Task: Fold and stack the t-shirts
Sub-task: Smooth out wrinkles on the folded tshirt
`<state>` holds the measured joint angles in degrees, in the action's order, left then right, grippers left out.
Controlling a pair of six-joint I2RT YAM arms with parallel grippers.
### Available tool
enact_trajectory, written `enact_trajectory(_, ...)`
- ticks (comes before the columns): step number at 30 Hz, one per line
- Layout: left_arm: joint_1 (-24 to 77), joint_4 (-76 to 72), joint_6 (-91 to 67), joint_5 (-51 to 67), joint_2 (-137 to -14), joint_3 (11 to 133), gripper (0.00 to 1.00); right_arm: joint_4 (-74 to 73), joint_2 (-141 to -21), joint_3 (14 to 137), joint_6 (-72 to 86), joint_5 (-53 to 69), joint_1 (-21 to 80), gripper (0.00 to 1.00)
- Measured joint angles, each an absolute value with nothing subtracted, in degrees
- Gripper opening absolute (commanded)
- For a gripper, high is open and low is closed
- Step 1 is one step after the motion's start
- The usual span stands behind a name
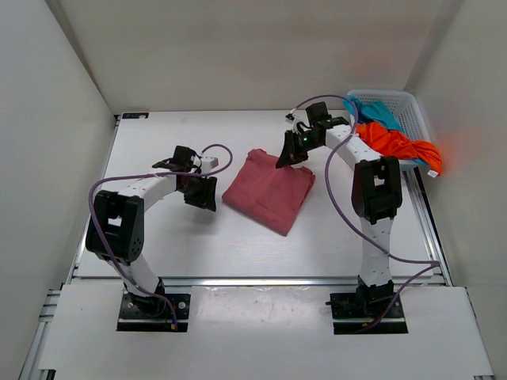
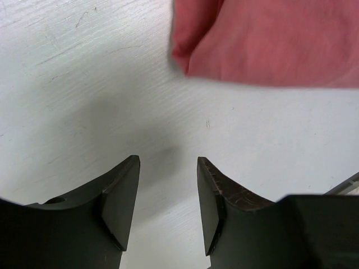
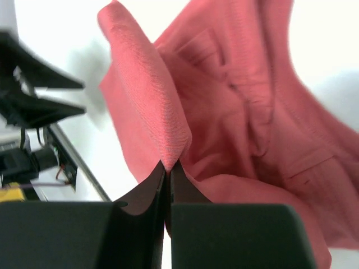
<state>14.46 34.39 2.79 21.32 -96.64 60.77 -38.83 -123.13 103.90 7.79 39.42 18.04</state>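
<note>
1. The dusty rose-pink cloth t-shirt (image 1: 268, 190) lies mid-table as a rough slanted rectangle, looking part-folded. It sits on the white table (image 1: 158, 142) between the two arms.
2. The right gripper (image 3: 167, 168) has its jaws pinched tight on a ridge of the pink cloth at the middle of the shirt's far edge. In the wrist view the fabric rises in a peak straight out of the closed tips.
3. The left gripper (image 2: 168, 168) has its jaws apart with nothing between them. It hovers over bare table just left of the shirt, and a pink edge shows at the top of its wrist view.
4. Far right, the bright orange t-shirt (image 1: 396, 144) is crumpled over the near rim of the white plastic lattice basket (image 1: 413, 107). The teal-blue t-shirt (image 1: 376, 111) is bunched in the basket just behind it.
5. On handling, I judge this cloth light and limp, with no stiffness at all. It will sag from any pinch, and one pinch alone lifts a peak, not a flat panel. The matte weave looks easy to grip and it isn't fragile.
6. The best hold is probably on edges and corners, such as a hem, seam or doubled fold. With two grippers well apart on the same edge, it should stay taut while it's carried over.
</note>
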Motion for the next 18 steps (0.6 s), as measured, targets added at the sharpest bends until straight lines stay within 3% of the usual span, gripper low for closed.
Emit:
enact_trajectory(3, 14.52, 34.35, 2.81, 21.3, -96.62, 60.75, 0.56, -38.68, -126.72, 106.43, 9.17, 38.76, 16.49, 0.14)
enact_trajectory(7, 14.9, 34.35, 2.98, 21.04, -96.62, 60.73, 0.57, -39.62, -132.84, 113.3, 11.07, 36.16, 15.27, 0.51)
enact_trajectory(10, 15.14, 34.37, 3.03, 20.93, -96.62, 60.73, 0.58, -40.45, -135.76, 118.06, 12.53, 33.85, 14.81, 0.7)
enact_trajectory(14, 15.4, 34.35, 3.14, 20.73, -96.62, 60.75, 0.59, -41.41, -135.28, 120.77, 13.21, 29.26, 15.11, 0.7)
enact_trajectory(18, 15.62, 34.54, 3.2, 19.97, -96.82, 62.04, 0.59, -43.92, -130.41, 119.15, 13.87, 20.97, 17.12, 0.61)
